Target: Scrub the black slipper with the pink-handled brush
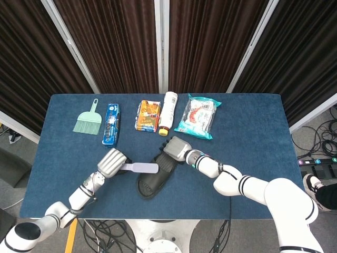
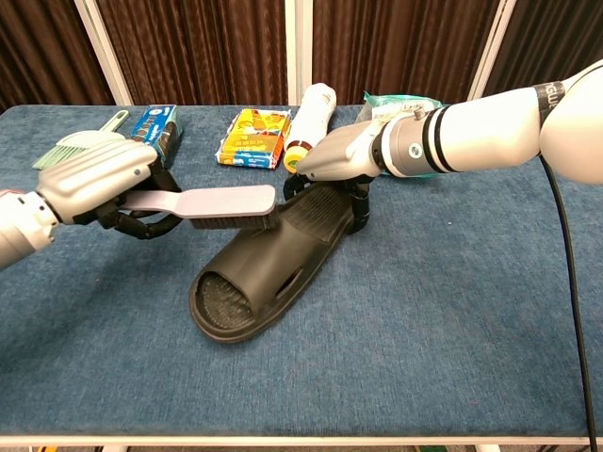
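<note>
The black slipper (image 1: pixel 155 179) (image 2: pixel 271 261) lies on the blue table, toe toward the front edge. My right hand (image 1: pixel 176 149) (image 2: pixel 344 155) grips its heel end from above. My left hand (image 1: pixel 111 163) (image 2: pixel 94 181) holds the pink-handled brush (image 1: pixel 141 168) (image 2: pixel 212 204) by the handle. The brush head reaches across to the slipper's left side near the heel, bristles down, touching or just above its rim.
Along the back of the table (image 1: pixel 253 153) lie a green hand broom (image 1: pixel 88 122), a blue box (image 1: pixel 111 124), an orange snack pack (image 1: pixel 148 115), a white bottle (image 1: pixel 168 112) and a bagged item (image 1: pixel 199 116). The front edge is close to the slipper's toe.
</note>
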Robot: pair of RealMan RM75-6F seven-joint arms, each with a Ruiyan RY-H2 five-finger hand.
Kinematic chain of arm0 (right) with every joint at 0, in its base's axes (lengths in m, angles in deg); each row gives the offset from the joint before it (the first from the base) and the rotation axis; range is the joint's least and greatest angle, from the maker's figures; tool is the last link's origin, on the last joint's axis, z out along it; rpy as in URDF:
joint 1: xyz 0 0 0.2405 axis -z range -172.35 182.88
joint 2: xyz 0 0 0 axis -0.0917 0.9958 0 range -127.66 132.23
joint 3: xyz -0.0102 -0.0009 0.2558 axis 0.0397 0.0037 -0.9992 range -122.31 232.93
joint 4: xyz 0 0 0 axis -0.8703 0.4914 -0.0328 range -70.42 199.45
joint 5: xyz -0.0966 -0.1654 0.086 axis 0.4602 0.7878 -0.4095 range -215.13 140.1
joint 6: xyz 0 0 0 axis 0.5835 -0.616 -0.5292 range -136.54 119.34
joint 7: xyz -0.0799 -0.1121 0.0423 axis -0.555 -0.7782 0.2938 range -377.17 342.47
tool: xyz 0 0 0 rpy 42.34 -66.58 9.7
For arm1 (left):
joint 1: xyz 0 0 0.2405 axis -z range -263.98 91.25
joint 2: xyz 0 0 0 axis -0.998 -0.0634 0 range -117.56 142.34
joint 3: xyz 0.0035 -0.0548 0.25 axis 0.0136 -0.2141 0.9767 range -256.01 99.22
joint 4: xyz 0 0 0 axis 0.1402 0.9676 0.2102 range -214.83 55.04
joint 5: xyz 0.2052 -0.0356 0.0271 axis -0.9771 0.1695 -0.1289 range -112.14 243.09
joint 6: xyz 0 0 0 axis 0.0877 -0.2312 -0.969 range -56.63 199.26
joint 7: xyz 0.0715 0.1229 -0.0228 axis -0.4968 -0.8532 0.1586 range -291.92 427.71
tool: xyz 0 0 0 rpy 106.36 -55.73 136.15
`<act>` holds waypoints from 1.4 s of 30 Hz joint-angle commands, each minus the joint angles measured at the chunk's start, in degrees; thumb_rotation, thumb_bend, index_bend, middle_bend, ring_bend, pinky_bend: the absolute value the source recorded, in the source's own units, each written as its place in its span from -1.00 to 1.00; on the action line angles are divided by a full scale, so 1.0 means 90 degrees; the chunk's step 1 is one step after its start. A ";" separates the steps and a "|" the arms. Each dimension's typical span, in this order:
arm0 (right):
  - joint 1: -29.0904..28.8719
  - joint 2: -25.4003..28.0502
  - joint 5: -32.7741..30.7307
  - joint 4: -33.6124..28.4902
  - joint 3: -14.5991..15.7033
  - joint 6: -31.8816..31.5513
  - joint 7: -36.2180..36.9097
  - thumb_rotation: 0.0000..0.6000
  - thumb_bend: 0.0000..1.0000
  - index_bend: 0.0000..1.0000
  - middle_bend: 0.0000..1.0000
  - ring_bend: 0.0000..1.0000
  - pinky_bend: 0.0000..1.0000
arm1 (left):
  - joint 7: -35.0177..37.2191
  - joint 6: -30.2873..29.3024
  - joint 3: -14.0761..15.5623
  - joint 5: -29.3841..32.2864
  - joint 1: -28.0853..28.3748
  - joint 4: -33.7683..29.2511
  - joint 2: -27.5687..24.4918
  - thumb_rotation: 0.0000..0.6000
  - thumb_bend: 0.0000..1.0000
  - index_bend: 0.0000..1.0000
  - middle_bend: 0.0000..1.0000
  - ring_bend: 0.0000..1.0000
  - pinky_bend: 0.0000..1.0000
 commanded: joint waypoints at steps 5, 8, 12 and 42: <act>-0.0012 0.0001 -0.0064 -0.0014 -0.0002 0.0005 -0.0052 1.00 -0.50 0.06 -0.19 -0.59 -0.51 | -0.0191 0.0063 0.0487 -0.0335 -0.0096 0.0208 0.0056 1.00 -0.04 1.00 1.00 1.00 1.00; -0.0013 -0.0022 -0.0079 0.0000 0.0005 0.0007 -0.0058 1.00 -0.50 0.06 -0.19 -0.59 -0.52 | -0.0219 -0.0116 0.0622 -0.0451 -0.0195 0.0049 -0.0034 1.00 -0.04 1.00 1.00 1.00 1.00; -0.0014 -0.0045 -0.0080 0.0008 0.0024 0.0005 -0.0075 1.00 -0.50 0.06 -0.19 -0.59 -0.51 | -0.0315 -0.0307 0.0760 -0.0589 -0.0277 -0.0217 -0.0186 1.00 -0.04 1.00 1.00 1.00 1.00; 0.0020 -0.0015 -0.0169 -0.0080 0.0061 -0.0068 -0.0184 1.00 -0.50 0.06 -0.19 -0.59 -0.51 | -0.0356 0.0163 0.0739 -0.0451 -0.0180 -0.0444 -0.0226 1.00 -0.04 1.00 1.00 1.00 1.00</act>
